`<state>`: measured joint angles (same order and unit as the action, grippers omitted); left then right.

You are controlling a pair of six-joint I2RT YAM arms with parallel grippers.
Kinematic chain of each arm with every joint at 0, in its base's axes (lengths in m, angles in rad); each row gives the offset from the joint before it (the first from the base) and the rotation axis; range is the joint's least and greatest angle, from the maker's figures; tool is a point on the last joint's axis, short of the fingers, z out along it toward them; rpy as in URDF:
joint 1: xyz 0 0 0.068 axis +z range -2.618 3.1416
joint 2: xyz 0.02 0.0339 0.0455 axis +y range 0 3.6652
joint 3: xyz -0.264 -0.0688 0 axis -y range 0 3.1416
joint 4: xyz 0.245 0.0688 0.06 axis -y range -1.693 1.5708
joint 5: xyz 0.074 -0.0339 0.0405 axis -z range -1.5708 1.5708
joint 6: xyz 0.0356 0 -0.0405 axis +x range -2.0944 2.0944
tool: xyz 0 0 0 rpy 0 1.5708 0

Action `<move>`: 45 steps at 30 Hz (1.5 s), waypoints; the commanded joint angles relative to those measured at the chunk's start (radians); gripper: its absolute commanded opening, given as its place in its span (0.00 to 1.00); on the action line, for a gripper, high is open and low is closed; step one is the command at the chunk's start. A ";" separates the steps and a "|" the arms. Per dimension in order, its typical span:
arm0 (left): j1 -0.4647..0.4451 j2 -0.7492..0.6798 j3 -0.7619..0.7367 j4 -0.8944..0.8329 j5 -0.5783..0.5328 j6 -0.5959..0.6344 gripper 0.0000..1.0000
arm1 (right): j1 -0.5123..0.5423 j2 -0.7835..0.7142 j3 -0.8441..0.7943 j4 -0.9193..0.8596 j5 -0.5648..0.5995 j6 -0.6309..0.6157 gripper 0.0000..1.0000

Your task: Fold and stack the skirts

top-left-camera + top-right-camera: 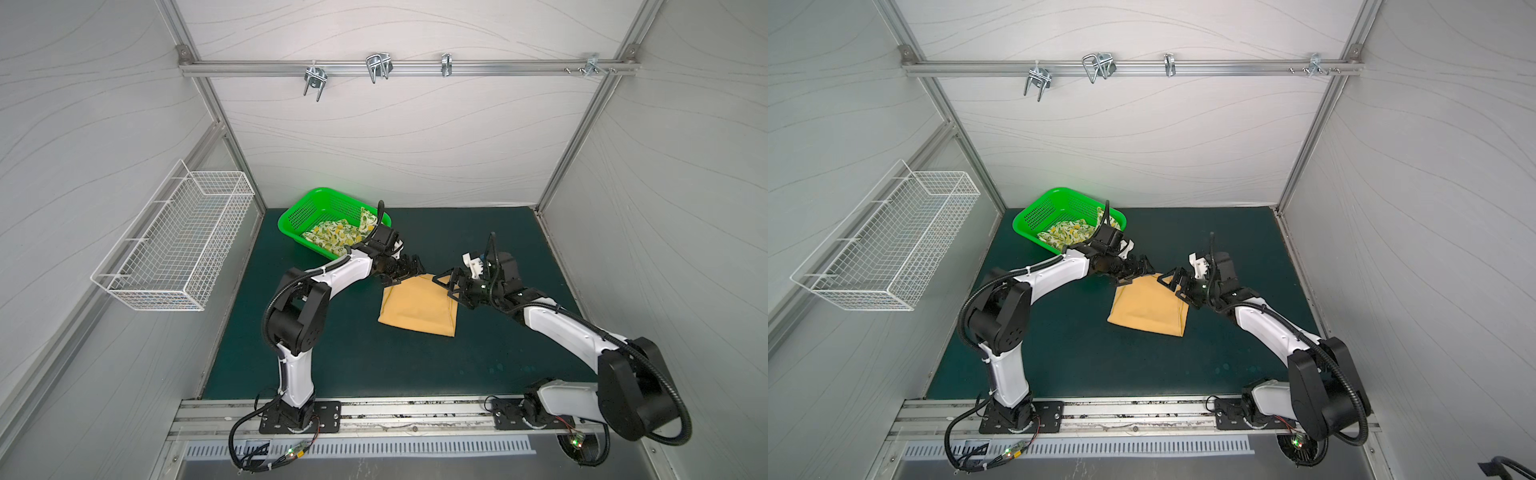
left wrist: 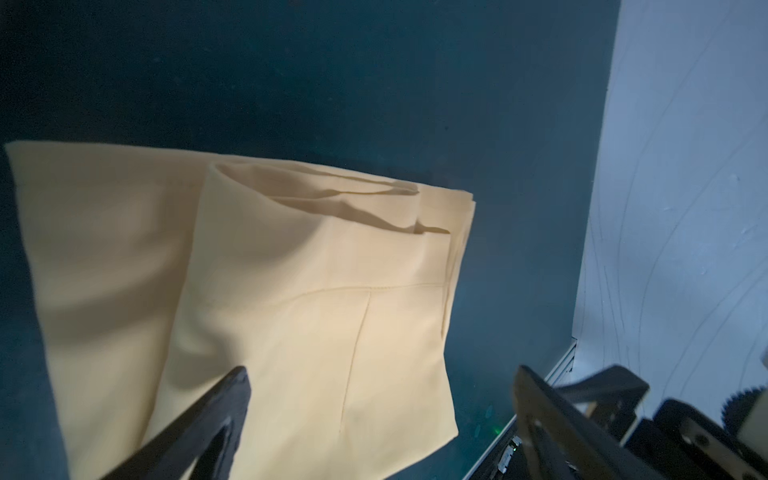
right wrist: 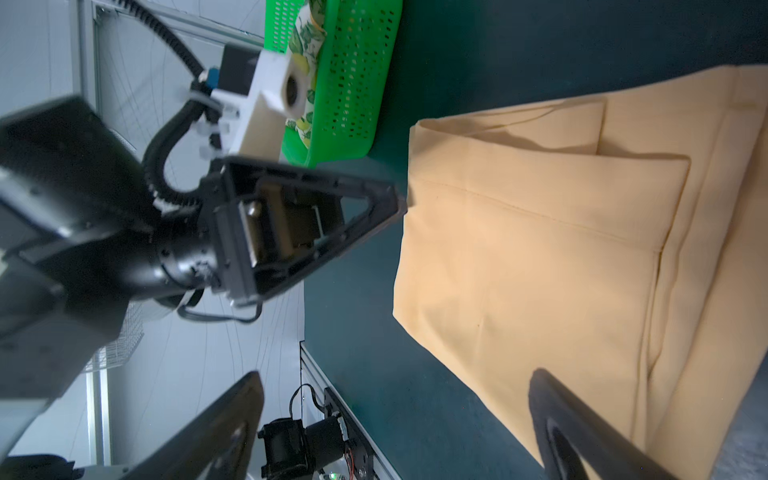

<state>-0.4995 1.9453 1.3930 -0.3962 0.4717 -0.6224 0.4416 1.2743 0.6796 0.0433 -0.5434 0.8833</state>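
The mustard skirt point(image 1: 417, 307) lies folded flat on the counter point(image 1: 353, 361), near the middle of the frame in both top views. Its layered edges show in the wrist views. Both claws hang over its upper edge, the left claw point(image 1: 405, 275) at the upper-left corner and the right claw point(image 1: 448, 287) at the upper-right corner. Each is spread wide and pinches nothing. From either claw the cloth runs down the frame toward the arm bases. The folded piece looks about as wide as it is long and sits a little askew.

The lemon skirt point(image 1: 332, 237) lies crumpled in the green basket point(image 1: 291, 212) at the upper left of the counter, just behind the left wrist. I'd judge the left arm the nearer one for fetching it. The white wire basket point(image 1: 174, 249) on the left wall shows nothing inside.
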 commanded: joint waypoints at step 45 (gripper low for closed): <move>0.041 -0.117 0.087 -0.106 0.068 0.033 0.99 | 0.170 -0.205 -0.082 -0.331 0.447 -0.173 0.99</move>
<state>-0.4644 1.9141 1.4765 -0.4763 0.5419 -0.6044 0.6498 1.0679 0.5762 -0.1432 -0.1379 0.7902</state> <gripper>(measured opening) 0.987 0.993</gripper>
